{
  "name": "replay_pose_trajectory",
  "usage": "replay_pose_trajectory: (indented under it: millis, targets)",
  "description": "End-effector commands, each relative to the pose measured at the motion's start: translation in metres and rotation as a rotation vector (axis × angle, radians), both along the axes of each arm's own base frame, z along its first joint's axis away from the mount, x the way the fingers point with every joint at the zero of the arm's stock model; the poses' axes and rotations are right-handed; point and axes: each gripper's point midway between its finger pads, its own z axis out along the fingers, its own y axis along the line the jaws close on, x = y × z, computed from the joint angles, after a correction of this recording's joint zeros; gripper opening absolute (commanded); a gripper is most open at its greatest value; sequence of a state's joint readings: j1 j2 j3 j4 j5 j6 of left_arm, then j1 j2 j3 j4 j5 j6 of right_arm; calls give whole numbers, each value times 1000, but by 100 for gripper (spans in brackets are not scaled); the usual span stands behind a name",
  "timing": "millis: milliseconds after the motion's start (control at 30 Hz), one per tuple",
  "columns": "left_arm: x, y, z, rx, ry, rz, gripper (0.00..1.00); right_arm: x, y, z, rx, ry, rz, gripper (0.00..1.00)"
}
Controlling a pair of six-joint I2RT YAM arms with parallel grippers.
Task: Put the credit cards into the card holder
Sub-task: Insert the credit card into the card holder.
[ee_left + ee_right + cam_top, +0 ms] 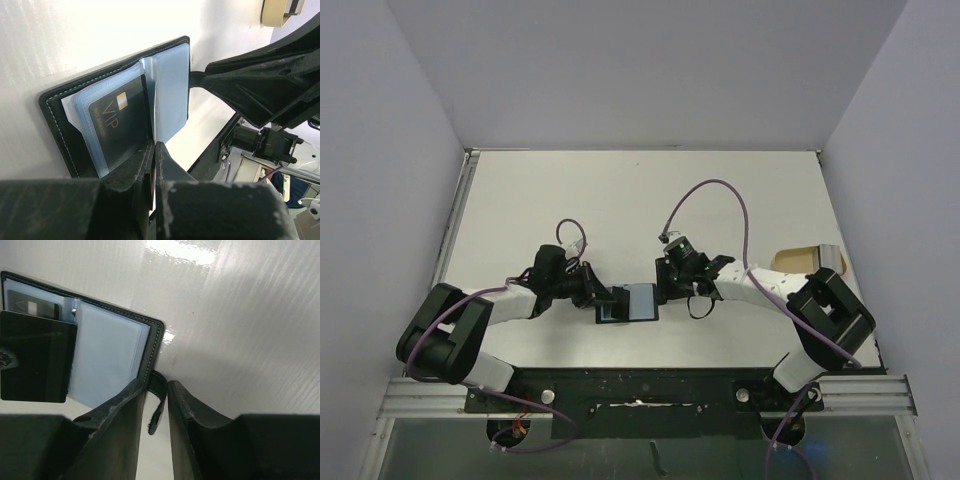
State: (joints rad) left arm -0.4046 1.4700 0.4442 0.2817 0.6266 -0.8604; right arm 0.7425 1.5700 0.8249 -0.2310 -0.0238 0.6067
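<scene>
Card holder (632, 302), black card above it pinched by left gripper (154, 149); right gripper (156, 386) narrowly straddles tab (158, 410).

Both arms reach inward and low, tips facing; left gripper (607, 298) clamped tight, right gripper (664, 291) jaws narrowly apart, grip unclear.

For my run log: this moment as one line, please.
holder: open | card: one in holder | left gripper: shut on black card over holder | right gripper: around tab
</scene>
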Motion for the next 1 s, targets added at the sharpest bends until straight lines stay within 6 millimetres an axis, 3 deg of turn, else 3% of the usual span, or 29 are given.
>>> replay_pose_trajectory:
  millis: [0,233,533,767,967]
  targets:
    - [16,-7,18,-45,-81,-4,0,15,21,38,79,-87,-4,27]
    - [16,-7,15,-53,-80,5,0,19,33,37,79,-85,19,28]
    - [16,-7,10,-50,-78,7,0,21,35,16,26,-55,34,27]
    - [19,-5,0,-33,-66,29,0,9,25,-12,-15,6,14,20]
    - [24,0,-8,5,-78,63,0,0,16,-25,-26,32,-3,16]
